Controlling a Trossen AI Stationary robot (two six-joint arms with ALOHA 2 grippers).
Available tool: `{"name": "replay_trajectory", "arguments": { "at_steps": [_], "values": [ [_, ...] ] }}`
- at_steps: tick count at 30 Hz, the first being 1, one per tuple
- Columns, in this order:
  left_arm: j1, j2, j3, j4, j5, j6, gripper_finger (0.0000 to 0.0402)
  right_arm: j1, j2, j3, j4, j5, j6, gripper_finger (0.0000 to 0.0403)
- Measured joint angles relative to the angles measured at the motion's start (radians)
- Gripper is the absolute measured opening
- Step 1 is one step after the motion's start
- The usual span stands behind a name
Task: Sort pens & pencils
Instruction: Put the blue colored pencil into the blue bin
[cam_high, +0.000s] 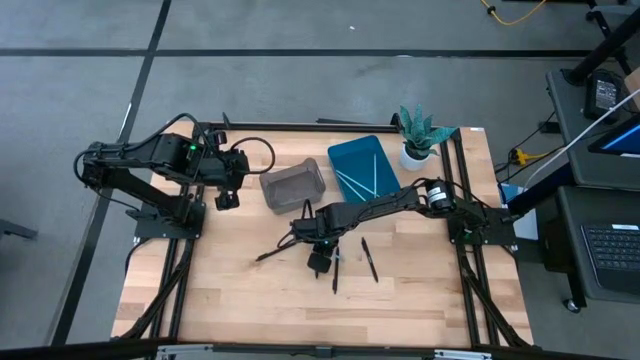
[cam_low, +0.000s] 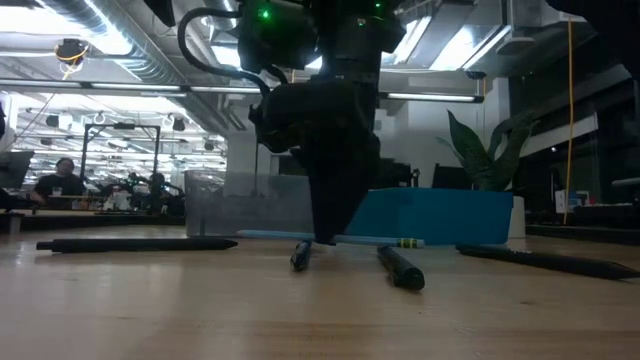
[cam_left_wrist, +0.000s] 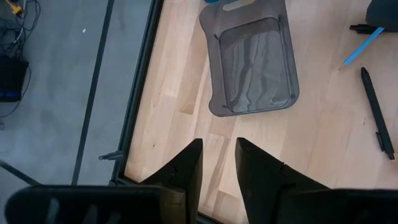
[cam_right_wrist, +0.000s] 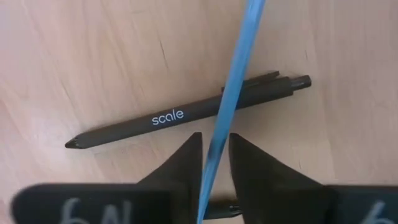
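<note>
Nearest the right wrist camera, the right gripper (cam_right_wrist: 214, 155) is closing on a light blue stick (cam_right_wrist: 231, 93), lying across a black pen (cam_right_wrist: 186, 115) marked "scale" on the table (cam_high: 240, 290). From the left: the left gripper (cam_left_wrist: 219, 168) waits slightly parted near the table's left edge, holding nothing. The grey bin (cam_high: 293, 185) looks empty. The blue tray (cam_high: 362, 168) holds a few light sticks. Three or four black pens (cam_high: 369, 258) lie loose mid-table, so sorting seems roughly half done.
</note>
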Motion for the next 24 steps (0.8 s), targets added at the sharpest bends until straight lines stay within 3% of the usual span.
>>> {"name": "replay_trajectory", "arguments": {
  "at_steps": [8,24],
  "values": [
    [0.0,0.0,0.0,0.0,0.0,0.0,0.0089,0.0,-0.002,0.0,0.0,-0.002,0.0,0.0016],
    [0.0,0.0,0.0,0.0,0.0,0.0,0.0089,-0.001,-0.002,0.001,-0.033,-0.009,0.04,0.0023]
  ]
}}
